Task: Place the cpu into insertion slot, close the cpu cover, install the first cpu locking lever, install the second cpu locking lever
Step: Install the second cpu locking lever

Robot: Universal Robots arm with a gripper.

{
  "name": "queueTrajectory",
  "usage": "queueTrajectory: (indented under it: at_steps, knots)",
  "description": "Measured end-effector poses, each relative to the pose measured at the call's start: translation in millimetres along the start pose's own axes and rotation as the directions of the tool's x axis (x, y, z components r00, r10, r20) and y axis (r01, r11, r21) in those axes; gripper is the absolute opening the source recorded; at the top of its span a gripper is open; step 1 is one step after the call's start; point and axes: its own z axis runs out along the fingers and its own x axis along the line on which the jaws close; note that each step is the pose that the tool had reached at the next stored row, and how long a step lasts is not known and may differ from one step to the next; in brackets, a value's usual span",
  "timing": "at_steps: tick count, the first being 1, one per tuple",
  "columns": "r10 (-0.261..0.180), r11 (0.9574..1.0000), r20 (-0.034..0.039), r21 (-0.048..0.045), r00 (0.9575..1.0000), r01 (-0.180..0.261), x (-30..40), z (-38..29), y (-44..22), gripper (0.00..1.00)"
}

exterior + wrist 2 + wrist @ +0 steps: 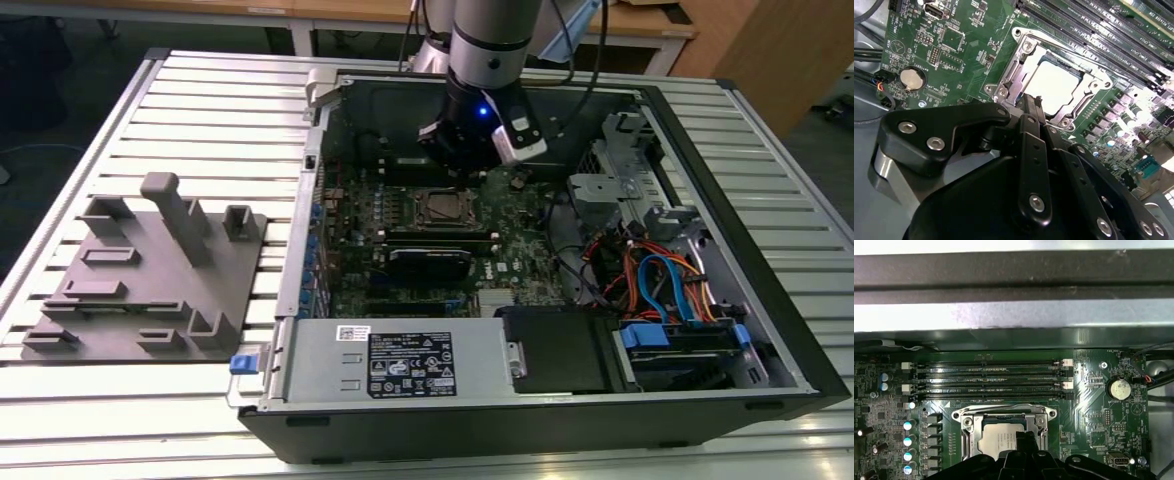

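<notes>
1. In the exterior view my gripper (470, 172) hangs inside the open computer case (747, 300), low over the green motherboard (350, 262) and right at the far edge of the insertion slot (442, 208). The slot lies in the far half of the board, with long dark memory slots (434, 238) on its near side. A grey fixture block (147, 275) rests on the slatted table (200, 90), beside the case on the exterior view's left.

2. In the second wrist view my fingertips (1030, 102) are drawn narrow, close together, touching down at the edge of the cpu cover (1019, 67). The cover lies flat over the slot, and the cpu (1054, 87) shows through its window, seated, its pale metal top bright. I hold nothing. A round coin battery (912, 78) sits on the board well apart from the socket.

3. In the first wrist view the cpu (999, 437) sits in the insertion slot (968, 437) under the cpu cover (1004, 413), with my fingertips (1021, 440) against the cover's side. The memory slots (989, 380) run between the socket and the case wall (1014, 315).
</notes>
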Motion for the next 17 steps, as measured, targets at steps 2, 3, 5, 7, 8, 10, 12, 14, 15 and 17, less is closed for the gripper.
queueTrajectory:
  at_steps: [2, 3, 5, 7, 8, 10, 12, 14, 15, 17]
  knots:
    - [0.0, 1.0, -0.0001, 0.0001, 1.0, 0.0, 0.0, -0.1, -0.4, 0.1]
    - [0.0, 1.0, -0.0001, 0.0001, 1.0, 0.0, -0.1, -0.1, -0.7, 0.1]
    - [0.0, 1.0, -0.0001, 0.0001, 1.0, 0.0, -0.1, -0.1, -0.7, 0.1]
    - [0.0, 1.0, -0.0001, 0.0001, 1.0, 0.0, -0.1, -0.1, -0.8, 0.1]
    - [0.0, 1.0, -0.0001, 0.0001, 1.0, 0.0, -0.1, -0.1, -0.8, 0.1]
    - [0.0, 1.0, -0.0001, 0.0001, 1.0, 0.0, -0.1, -0.1, -0.8, 0.1]
    - [0.0, 1.0, -0.0001, 0.0001, 1.0, 0.0, -0.1, -0.1, -0.9, 0.1]
    - [0.0, 1.0, -0.0002, 0.0005, 1.0, 0.0, 0.0, -0.8, -1.0, 0.1]
    - [0.0, 1.0, -0.0002, 0.0004, 1.0, 0.0, 0.0, -2.3, -0.9, 0.1]
    - [0.0, 1.0, 0.0, 0.0008, 1.0, 0.0, 0.0, -7.2, -0.5, 0.1]
